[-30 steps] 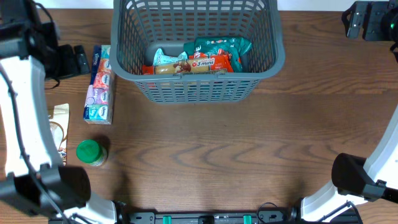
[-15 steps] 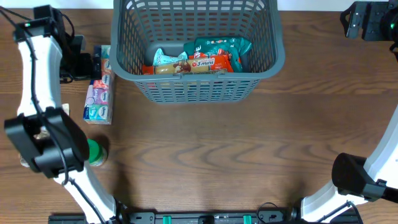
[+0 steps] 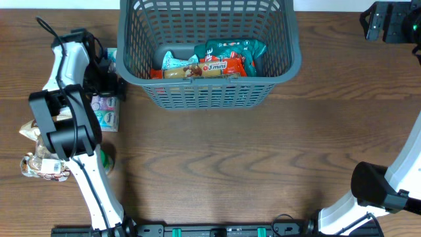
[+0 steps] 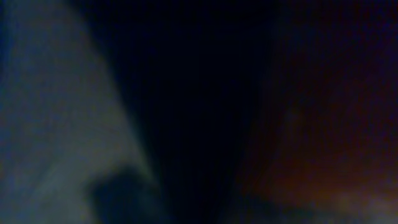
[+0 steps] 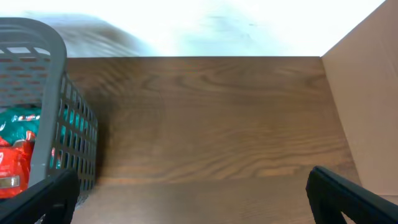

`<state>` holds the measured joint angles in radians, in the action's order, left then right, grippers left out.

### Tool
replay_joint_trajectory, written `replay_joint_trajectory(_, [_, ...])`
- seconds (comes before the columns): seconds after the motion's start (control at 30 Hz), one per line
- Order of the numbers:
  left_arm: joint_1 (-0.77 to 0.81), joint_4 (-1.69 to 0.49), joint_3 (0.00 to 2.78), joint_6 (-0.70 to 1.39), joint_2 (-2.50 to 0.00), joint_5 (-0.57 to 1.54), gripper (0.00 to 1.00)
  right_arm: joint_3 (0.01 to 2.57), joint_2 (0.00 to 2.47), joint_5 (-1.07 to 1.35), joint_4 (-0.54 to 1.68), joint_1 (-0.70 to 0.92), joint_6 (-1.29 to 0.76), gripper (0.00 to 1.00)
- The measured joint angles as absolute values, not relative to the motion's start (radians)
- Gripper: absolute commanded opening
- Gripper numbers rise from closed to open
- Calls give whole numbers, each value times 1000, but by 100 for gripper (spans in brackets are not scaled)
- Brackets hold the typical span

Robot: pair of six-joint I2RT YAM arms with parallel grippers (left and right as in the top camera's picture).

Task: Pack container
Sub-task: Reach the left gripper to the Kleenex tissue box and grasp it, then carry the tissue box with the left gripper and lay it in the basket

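Observation:
The dark grey slatted container [image 3: 210,92] stands at the back centre of the table with several snack packs [image 3: 217,62] inside; its rim also shows in the right wrist view [image 5: 43,37]. My left gripper [image 3: 107,82] is low over the middle of a long multi-pack of tissues [image 3: 105,113], just left of the container. The left wrist view is dark and blurred, so its jaws do not show. My right gripper [image 5: 193,199] is open and empty, up at the back right [image 3: 388,23], right of the container.
A green-lidded jar [image 3: 106,161] is mostly hidden behind the left arm. A crumpled packet [image 3: 31,128] and a small labelled pack [image 3: 43,168] lie at the left edge. A cardboard wall [image 5: 367,93] stands at the right.
My left arm has swung in from the left edge and come down onto the tissue pack beside the container. The right arm has not moved.

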<state>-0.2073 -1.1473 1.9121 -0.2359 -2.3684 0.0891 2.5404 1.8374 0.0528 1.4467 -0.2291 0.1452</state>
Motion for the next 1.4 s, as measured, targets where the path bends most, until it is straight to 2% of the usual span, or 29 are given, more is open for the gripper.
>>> replay_joint_trajectory(0.07, [-203, -1146, 1916, -237, -2369, 96, 98, 2540, 1837, 53, 1447, -229, 145, 99])
replay_joint_trajectory(0.1, [-201, -1147, 1916, -237, -2370, 94, 91, 2540, 1837, 53, 1447, -229, 145, 99])
replay_joint_trajectory(0.13, [-200, -1148, 1916, -233, -2370, 96, 79, 2540, 1837, 53, 1447, -229, 145, 99])
replay_joint_trajectory(0.23, [-200, -1148, 1916, -230, -2370, 98, 32, 2540, 1837, 53, 1447, -229, 145, 99])
replay_joint_trajectory(0.3, [-200, -1156, 1919, -220, -2364, 102, 8, 2540, 1837, 53, 1447, -229, 145, 99])
replay_joint_trajectory(0.6, [-200, -1204, 1906, -183, -2239, 101, 6, 2540, 1837, 53, 1454, -229, 146, 99])
replay_joint_trajectory(0.87, [-263, -1192, 1908, -76, -1831, 106, 6, 2540, 1837, 53, 1459, -229, 146, 99])
replay_joint_trajectory(1.07, [-338, -1086, 1911, -19, -1597, 106, 6, 2540, 1837, 53, 1484, -229, 146, 99])
replay_joint_trajectory(1.2, [-273, -950, 1911, -61, -1501, 205, 6, 2540, 1837, 53, 1489, -229, 147, 99])
replay_joint_trajectory(1.4, [21, -755, 1912, -247, -1457, 291, 6, 2540, 1837, 53, 1490, -229, 147, 99])
